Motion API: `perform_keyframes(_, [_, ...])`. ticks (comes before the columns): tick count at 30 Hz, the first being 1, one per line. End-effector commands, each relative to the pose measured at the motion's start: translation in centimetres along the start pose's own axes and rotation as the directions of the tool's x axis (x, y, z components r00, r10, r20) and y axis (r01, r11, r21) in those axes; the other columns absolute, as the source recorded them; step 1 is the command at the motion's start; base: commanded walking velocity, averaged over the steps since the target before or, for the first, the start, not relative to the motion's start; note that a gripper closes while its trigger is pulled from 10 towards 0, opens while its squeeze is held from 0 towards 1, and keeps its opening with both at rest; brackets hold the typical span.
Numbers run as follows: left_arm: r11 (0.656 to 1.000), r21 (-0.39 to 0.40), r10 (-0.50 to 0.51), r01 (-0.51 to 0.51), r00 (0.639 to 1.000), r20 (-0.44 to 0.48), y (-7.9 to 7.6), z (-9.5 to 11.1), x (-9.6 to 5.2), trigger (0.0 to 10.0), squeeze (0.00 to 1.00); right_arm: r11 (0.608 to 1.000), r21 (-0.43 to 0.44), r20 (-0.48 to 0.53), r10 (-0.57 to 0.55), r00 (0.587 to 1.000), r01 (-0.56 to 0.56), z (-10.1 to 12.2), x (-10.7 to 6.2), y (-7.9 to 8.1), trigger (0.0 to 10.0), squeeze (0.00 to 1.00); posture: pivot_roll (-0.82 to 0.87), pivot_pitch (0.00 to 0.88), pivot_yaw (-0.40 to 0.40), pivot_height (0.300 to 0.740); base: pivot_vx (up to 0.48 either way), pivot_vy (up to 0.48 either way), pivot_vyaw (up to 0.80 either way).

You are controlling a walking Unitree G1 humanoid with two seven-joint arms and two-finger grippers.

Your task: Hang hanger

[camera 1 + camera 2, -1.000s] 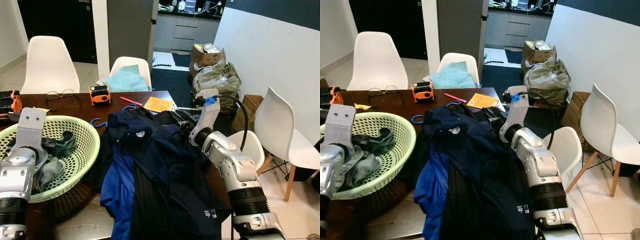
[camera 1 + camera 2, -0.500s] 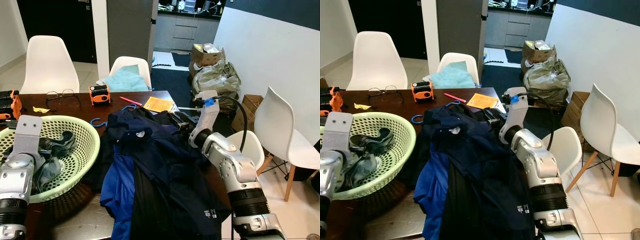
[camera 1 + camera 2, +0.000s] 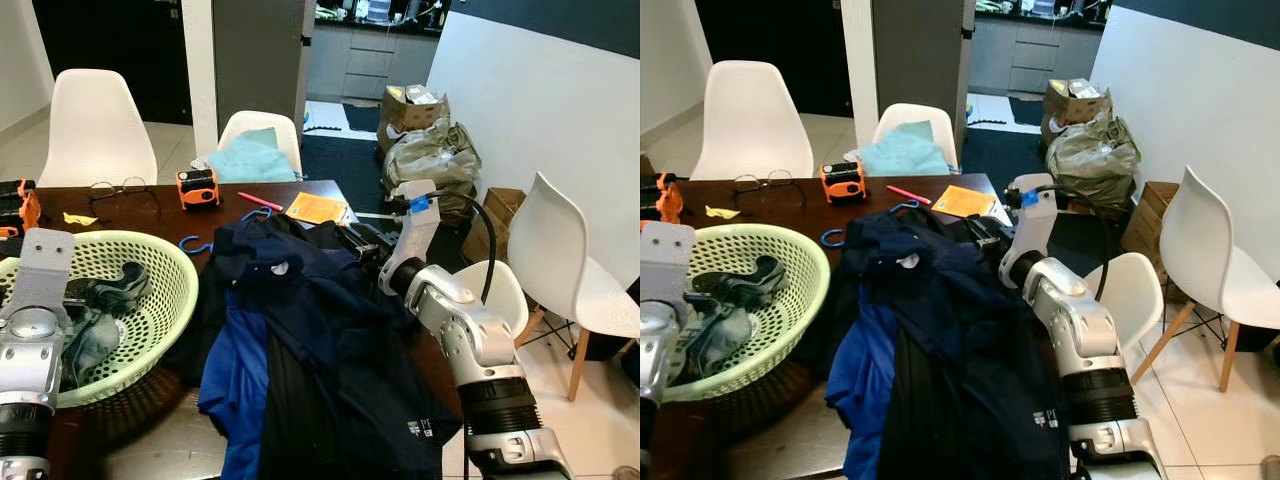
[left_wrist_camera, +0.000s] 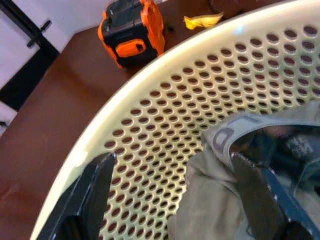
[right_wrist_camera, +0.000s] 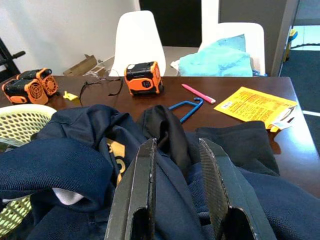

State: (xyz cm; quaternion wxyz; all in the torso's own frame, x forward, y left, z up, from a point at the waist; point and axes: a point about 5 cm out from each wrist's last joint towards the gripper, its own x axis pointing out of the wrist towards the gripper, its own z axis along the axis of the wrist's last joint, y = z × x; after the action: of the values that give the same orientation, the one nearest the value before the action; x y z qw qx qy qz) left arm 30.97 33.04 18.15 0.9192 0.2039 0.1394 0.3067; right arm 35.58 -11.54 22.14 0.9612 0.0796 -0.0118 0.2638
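Left eye view: a dark wooden table [image 3: 150,215] carries a heap of navy clothes [image 3: 310,340], with a brighter blue shirt [image 3: 235,385] at its left edge. The blue hanger [image 3: 205,243] lies mostly buried under the heap; its hook and a bit of its bar stick out at the far side, just beside the basket [image 3: 165,300].

The right gripper [image 5: 177,195] rests low over the navy clothes at the far right of the heap. In the right wrist view its two black fingers [image 5: 137,195] stand a little apart with dark cloth between and below them; whether they pinch the cloth I cannot tell. Beyond them lies the hanger's blue bar [image 5: 186,109], apart from the fingers.

The left gripper [image 4: 175,200] hangs over the pale green basket, its fingers [image 4: 90,195] spread wide and holding nothing. Beyond them lie grey and olive garments [image 4: 240,170] against the perforated wall.

Further back on the table sit an orange tape measure [image 3: 198,187], glasses [image 3: 122,190], a pink pen [image 3: 260,202] and a yellow paper [image 3: 318,208]. An orange tool [image 3: 18,205] stands at the left edge, with a yellow scrap [image 3: 78,218] near it.

White chairs [image 3: 95,125] stand around the table; one holds a teal cloth [image 3: 252,158]. Bags and a box [image 3: 428,140] are piled by the white wall at the right.
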Motion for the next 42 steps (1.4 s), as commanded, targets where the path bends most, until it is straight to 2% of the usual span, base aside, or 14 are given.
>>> perform_keyframes(1, [1.0,0.003,0.005,-0.005,1.0,-0.021,-0.4,-0.6,-0.3,10.0,0.0,1.0,0.006,-0.009,-0.008,1.0,0.008,-0.2,-0.3,-0.3,10.0,0.0,0.0,0.049,-0.11,0.735,0.0,0.0,0.0])
perform_keyframes(3, [1.0,0.003,0.005,-0.005,1.0,-0.021,-0.4,-0.6,-0.3,10.0,0.0,1.0,0.006,-0.009,-0.008,1.0,0.008,-0.2,-0.3,-0.3,10.0,0.0,0.0,0.049,-0.11,0.735,0.0,0.0,0.0])
perform_keyframes(4, [1.0,-0.008,-0.01,0.01,0.999,-0.047,-0.6,-1.7,0.1,10.0,0.0,1.0,0.003,-0.008,-0.004,1.0,0.004,-0.2,-0.3,-0.2,10.0,0.0,0.0,0.046,-0.109,0.735,0.0,0.0,0.0])
perform_keyframes(8, [0.997,-0.04,-0.067,0.065,0.996,-0.051,-1.3,-2.7,0.5,10.0,0.0,1.0,-0.004,-0.002,0.003,1.0,-0.003,-0.1,-0.2,0.0,10.0,0.0,-0.01,0.047,-0.106,0.735,0.0,0.0,0.0])
perform_keyframes(15, [0.991,-0.069,-0.114,0.113,0.993,-0.018,-2.3,-2.4,0.5,10.0,0.0,1.0,-0.005,0.011,0.009,1.0,-0.009,0.1,-0.2,0.1,10.0,0.0,-0.01,0.05,-0.104,0.735,0.0,0.0,0.0])
perform_keyframes(19, [0.989,-0.074,-0.129,0.126,0.991,-0.038,-2.6,-2.7,0.5,10.0,0.0,1.0,-0.006,0.016,0.023,1.0,-0.023,0.1,-0.3,0.3,10.0,0.0,-0.01,0.05,-0.103,0.735,0.0,0.0,0.0])
perform_keyframes(25, [0.987,-0.062,-0.148,0.145,0.988,-0.044,-2.7,-2.9,0.5,10.0,0.0,0.999,-0.006,0.023,0.032,0.999,-0.032,0.2,-0.3,0.5,10.0,0.0,-0.01,0.047,-0.104,0.735,0.0,0.0,0.0])
perform_keyframes(30, [0.982,-0.101,-0.164,0.158,0.985,-0.048,-2.8,-3.2,0.7,10.0,0.0,0.999,-0.004,0.032,0.041,0.999,-0.041,0.3,-0.1,0.6,10.0,0.0,0.0,0.042,-0.107,0.735,0.0,0.0,0.0])
perform_keyframes(31, [0.979,-0.123,-0.171,0.165,0.984,-0.045,-2.8,-3.3,0.8,0.0,0.0,0.999,-0.003,0.034,0.045,0.998,-0.044,0.3,-0.1,0.7,10.0,0.0,0.0,0.039,-0.107,0.735,0.0,0.0,0.0])
perform_keyframes(42, [0.974,-0.141,-0.181,0.175,0.983,-0.031,-2.8,-3.3,0.9,0.0,0.0,0.999,0.003,0.042,0.045,0.998,-0.045,0.2,-0.1,0.8,10.0,0.0,0.0,0.034,-0.106,0.735,0.0,0.0,0.0])
